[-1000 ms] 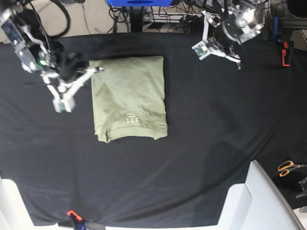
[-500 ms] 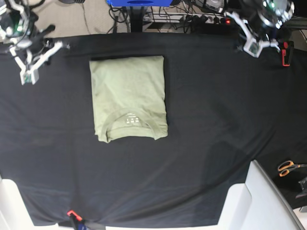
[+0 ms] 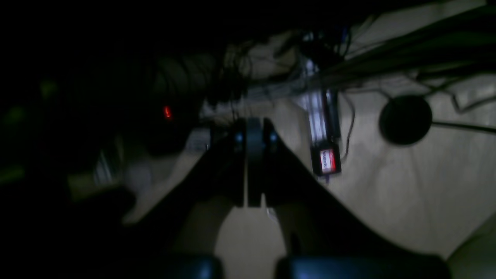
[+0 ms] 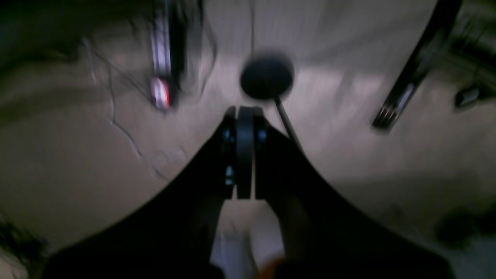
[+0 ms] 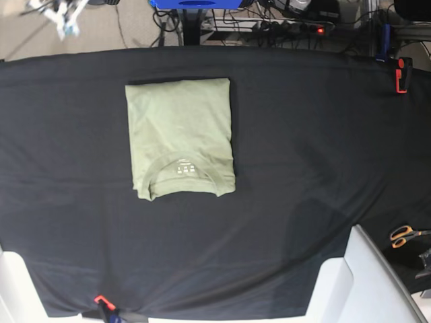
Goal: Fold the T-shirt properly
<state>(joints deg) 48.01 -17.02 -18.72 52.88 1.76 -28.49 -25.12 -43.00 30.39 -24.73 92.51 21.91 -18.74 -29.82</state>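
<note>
Base overhead, facing down; both wrist views face floor [image 4: 97, 162].

The T-shirt [image 5: 180, 138] is pale green and soft-looking. It is folded into a neat shape with four sides, a bit taller than wide. It is laid flat on the black cloth [image 5: 303, 148], in the upper left part. The round neck is seen at the near end, with small white marks printed just inside it. A few light wrinkles are seen on top.
</note>
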